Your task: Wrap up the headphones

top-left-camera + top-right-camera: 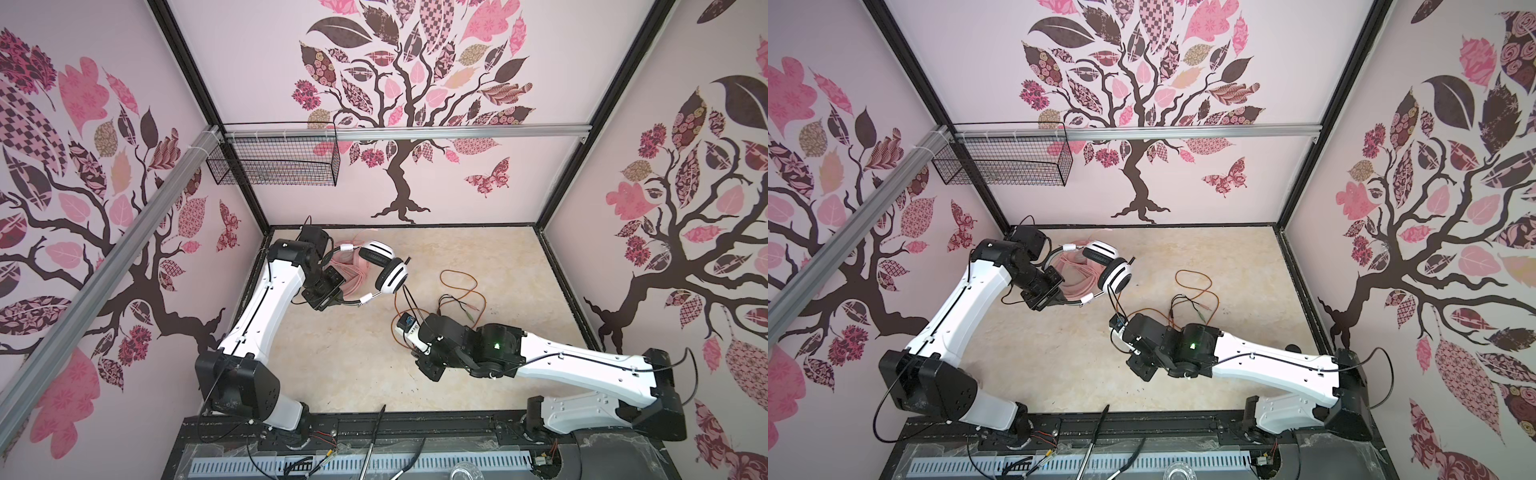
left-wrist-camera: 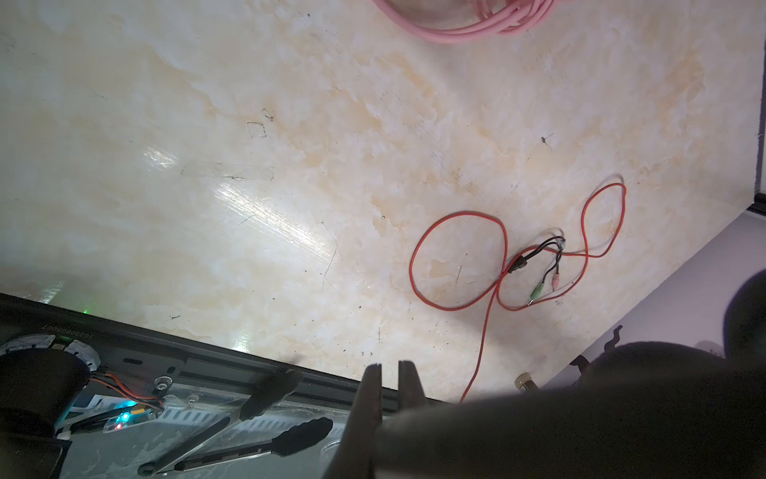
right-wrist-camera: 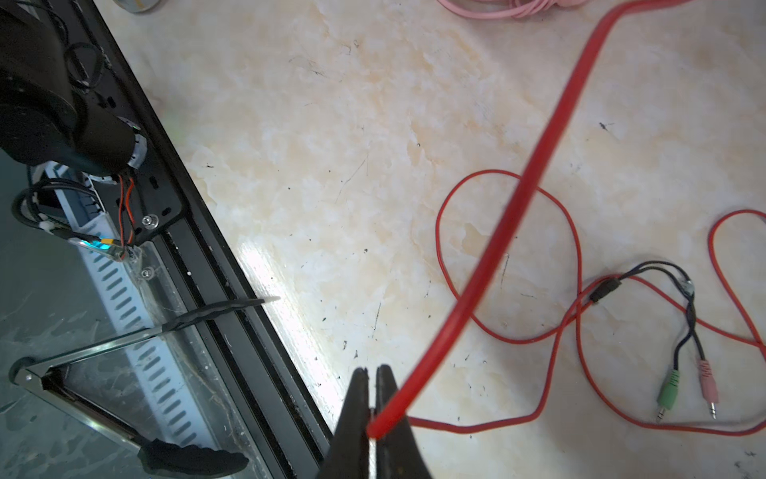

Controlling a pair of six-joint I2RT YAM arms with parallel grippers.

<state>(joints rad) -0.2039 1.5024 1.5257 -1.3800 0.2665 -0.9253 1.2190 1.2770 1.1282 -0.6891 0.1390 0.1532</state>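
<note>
White headset held over pink cable coil, pinched by left gripper; right gripper, near white headset, pinched red cord.

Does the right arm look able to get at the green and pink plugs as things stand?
Probably yes: the plugs lie uncovered on the table near the right end effector. But it is shut on the orange-red cord, so it must release first.
</note>
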